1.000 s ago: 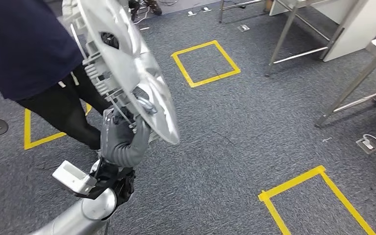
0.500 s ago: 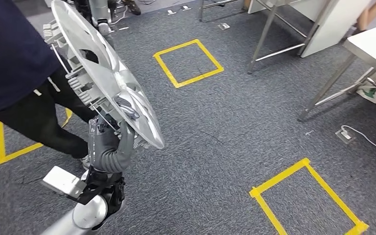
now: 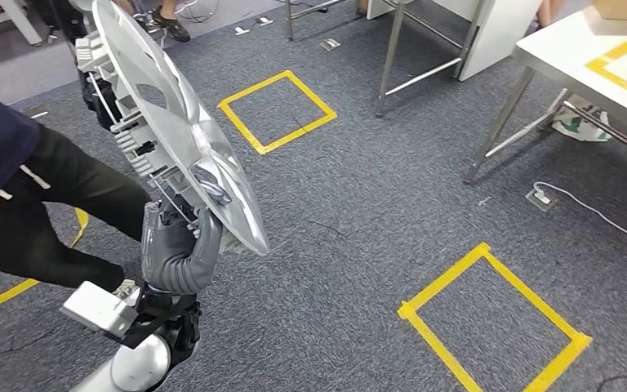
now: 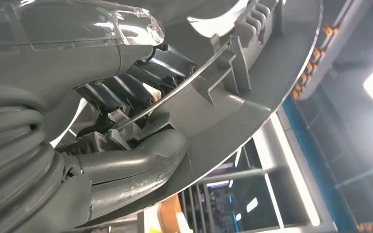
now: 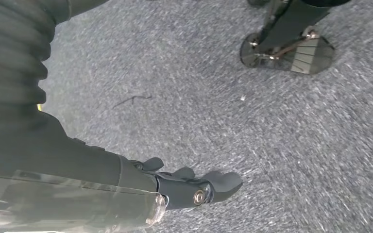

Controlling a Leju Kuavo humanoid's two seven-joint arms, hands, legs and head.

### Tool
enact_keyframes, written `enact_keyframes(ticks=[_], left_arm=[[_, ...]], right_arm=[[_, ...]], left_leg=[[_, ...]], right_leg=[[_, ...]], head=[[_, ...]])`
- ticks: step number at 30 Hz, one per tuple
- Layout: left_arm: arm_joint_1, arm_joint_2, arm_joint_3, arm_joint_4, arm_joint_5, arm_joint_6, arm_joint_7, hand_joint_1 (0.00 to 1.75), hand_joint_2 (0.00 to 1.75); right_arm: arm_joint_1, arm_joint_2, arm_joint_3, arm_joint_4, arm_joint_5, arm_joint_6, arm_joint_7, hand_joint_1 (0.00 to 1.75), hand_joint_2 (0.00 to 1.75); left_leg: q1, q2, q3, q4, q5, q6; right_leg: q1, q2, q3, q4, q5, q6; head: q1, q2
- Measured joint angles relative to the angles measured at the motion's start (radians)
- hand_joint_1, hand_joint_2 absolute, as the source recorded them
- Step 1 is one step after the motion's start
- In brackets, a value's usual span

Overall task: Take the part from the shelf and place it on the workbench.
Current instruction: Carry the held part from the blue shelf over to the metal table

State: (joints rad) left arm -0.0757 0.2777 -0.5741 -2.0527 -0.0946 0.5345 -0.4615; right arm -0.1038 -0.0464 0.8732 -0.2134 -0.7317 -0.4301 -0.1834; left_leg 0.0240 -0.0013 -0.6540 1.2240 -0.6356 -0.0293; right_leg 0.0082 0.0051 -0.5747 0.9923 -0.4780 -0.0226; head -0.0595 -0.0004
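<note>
The part is a large silver wheel cover [image 3: 171, 122], held up on edge and tilted at the left of the head view. My left hand [image 3: 175, 237] grips its lower rim from behind. In the left wrist view the dark fingers [image 4: 126, 92] wrap over the ribbed back and wire ring of the wheel cover [image 4: 281, 73], with the thumb under the rim. My right hand [image 5: 184, 187] hangs over the grey carpet, its fingers loosely extended and holding nothing. The workbench [image 3: 612, 57], a metal-legged table with yellow tape marks on its white top, stands at the far right.
A person in dark clothes [image 3: 16, 188] stands close on the left, behind the wheel cover. Yellow tape squares [image 3: 276, 110] [image 3: 494, 318] mark the carpet. Metal table legs [image 3: 392, 49] stand ahead. A floor socket with a white cable [image 3: 543, 196] lies near the workbench legs.
The whole view has swung, so the floor marks slid left and more of the workbench top came into sight at the upper right. My left hand still holds the wheel cover the same way.
</note>
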Motion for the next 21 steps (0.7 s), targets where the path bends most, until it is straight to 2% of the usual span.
enact_keyframes(ticks=[1,2,3,4,6,7,8,10,12,13,15,16,17,18,19,20,21], left_arm=[[0.006,0.002,0.001,-0.001,-0.001,0.0,0.0,1.75,1.75],[0.011,0.004,0.001,-0.001,-0.002,0.001,0.0,1.75,1.75],[0.016,0.006,0.002,-0.002,-0.002,0.001,0.0,1.75,1.75],[0.02,0.007,0.004,-0.004,-0.002,0.001,0.0,1.75,1.75],[0.023,0.009,0.009,-0.009,-0.002,0.001,-0.001,1.75,1.75],[0.024,0.01,0.012,-0.012,-0.002,0.001,-0.001,1.75,1.75],[0.026,0.011,0.014,-0.014,-0.002,0.001,-0.001,1.75,1.75],[0.031,0.012,0.019,-0.018,-0.002,0.001,-0.001,1.75,1.75],[0.033,0.013,0.024,-0.022,-0.002,0.001,-0.001,1.75,1.75],[0.033,0.013,0.025,-0.023,-0.002,0.0,-0.002,1.75,1.75],[0.033,0.013,0.026,-0.025,-0.002,-0.003,-0.004,1.75,1.75],[0.033,0.013,0.026,-0.025,-0.002,-0.006,-0.005,1.75,1.75],[0.033,0.013,0.026,-0.025,-0.002,-0.008,-0.005,1.75,1.75],[0.033,0.013,0.025,-0.024,-0.002,-0.01,-0.005,1.75,1.75],[0.032,0.013,0.025,-0.024,-0.002,-0.011,-0.005,1.75,1.75],[0.031,0.013,0.025,-0.024,-0.002,-0.012,-0.005,1.75,1.75],[0.03,0.013,0.025,-0.025,-0.002,-0.012,-0.005,1.75,1.75]], right_arm=[[0.0,0.003,0.0,0.0,-0.001,0.001,-0.001,0.0,1.75],[0.0,0.005,0.0,0.0,-0.001,0.003,0.0,0.0,1.75],[0.0,0.007,0.0,0.0,-0.002,0.005,0.003,0.0,1.75],[0.0,0.009,0.0,0.0,-0.002,0.007,0.007,0.0,1.75],[-0.001,0.011,0.0,0.0,-0.002,0.01,0.015,0.0,1.75],[-0.002,0.012,0.0,0.0,-0.002,0.01,0.017,0.0,1.75],[-0.002,0.011,0.0,0.001,-0.004,0.011,0.017,0.0,1.75],[-0.002,0.011,0.0,0.001,-0.009,0.011,0.013,0.0,1.75],[-0.001,0.011,0.0,0.001,-0.013,0.012,0.008,0.0,1.75],[-0.003,0.011,0.0,0.001,-0.014,0.012,0.007,0.0,1.75],[-0.007,0.011,0.0,0.001,-0.014,0.013,0.006,0.0,1.75],[-0.007,0.011,0.0,0.001,-0.013,0.014,0.006,0.0,1.75],[-0.006,0.01,0.0,0.001,-0.012,0.015,0.007,0.0,1.75],[-0.004,0.01,0.0,0.001,-0.012,0.015,0.007,0.0,1.75],[-0.002,0.01,0.0,0.001,-0.012,0.016,0.007,0.0,1.75],[-0.001,0.01,0.0,0.002,-0.012,0.015,0.006,0.0,1.75],[-0.001,0.009,0.0,0.002,-0.012,0.015,0.003,0.0,1.75]], left_leg=[[0.0,-0.002,-0.03,0.05,-0.013,-0.001],[0.0,-0.002,-0.046,0.068,-0.007,-0.001],[0.0,-0.003,-0.044,0.05,0.02,0.0],[0.0,-0.007,-0.025,-0.001,0.06,0.001],[0.004,-0.04,0.024,-0.117,0.119,0.006],[0.004,-0.056,0.04,-0.152,0.13,0.008],[0.004,-0.067,0.046,-0.165,0.128,0.011],[0.003,-0.057,0.048,-0.169,0.128,0.018],[0.005,-0.037,0.055,-0.177,0.128,0.028],[0.007,-0.025,0.059,-0.18,0.128,0.033],[0.006,-0.002,0.064,-0.181,0.124,0.039],[0.005,0.008,0.065,-0.181,0.122,0.039],[0.005,0.018,0.067,-0.181,0.12,0.039],[0.004,0.026,0.069,-0.181,0.118,0.038],[0.003,0.033,0.073,-0.181,0.115,0.036],[0.003,0.039,0.077,-0.182,0.112,0.034],[0.001,0.045,0.08,-0.182,0.109,0.031]], right_leg=[[0.001,0.007,0.001,0.001,-0.002,-0.002],[0.003,0.014,0.002,0.002,-0.004,-0.002],[0.003,0.022,0.004,0.005,-0.007,-0.001],[0.003,0.03,0.006,0.009,-0.011,0.001],[0.002,0.044,0.004,0.022,-0.022,0.009],[0.001,0.051,0.0,0.028,-0.025,0.014],[-0.001,0.058,-0.004,0.031,-0.027,0.02],[-0.005,0.071,-0.009,0.031,-0.027,0.031],[-0.005,0.055,-0.018,0.053,-0.044,0.044],[-0.006,0.038,-0.036,0.091,-0.066,0.051],[-0.009,0.008,-0.099,0.218,-0.125,0.063],[-0.011,0.003,-0.131,0.276,-0.144,0.066],[-0.011,0.001,-0.15,0.306,-0.146,0.067],[-0.011,0.0,-0.149,0.298,-0.126,0.066],[-0.01,-0.002,-0.128,0.25,-0.09,0.062],[-0.007,-0.01,-0.095,0.178,-0.05,0.055],[-0.002,-0.021,-0.062,0.11,-0.022,0.046]], head=[[-0.001,0.0],[0.0,0.0],[-0.001,0.0],[-0.001,0.0],[0.0,0.0],[0.0,0.0],[0.001,0.0],[0.0,0.0],[0.004,0.0],[0.007,0.0],[0.011,0.0],[0.011,0.0],[0.012,0.0],[0.012,0.0],[0.012,0.0],[0.012,0.0],[0.011,0.0]])
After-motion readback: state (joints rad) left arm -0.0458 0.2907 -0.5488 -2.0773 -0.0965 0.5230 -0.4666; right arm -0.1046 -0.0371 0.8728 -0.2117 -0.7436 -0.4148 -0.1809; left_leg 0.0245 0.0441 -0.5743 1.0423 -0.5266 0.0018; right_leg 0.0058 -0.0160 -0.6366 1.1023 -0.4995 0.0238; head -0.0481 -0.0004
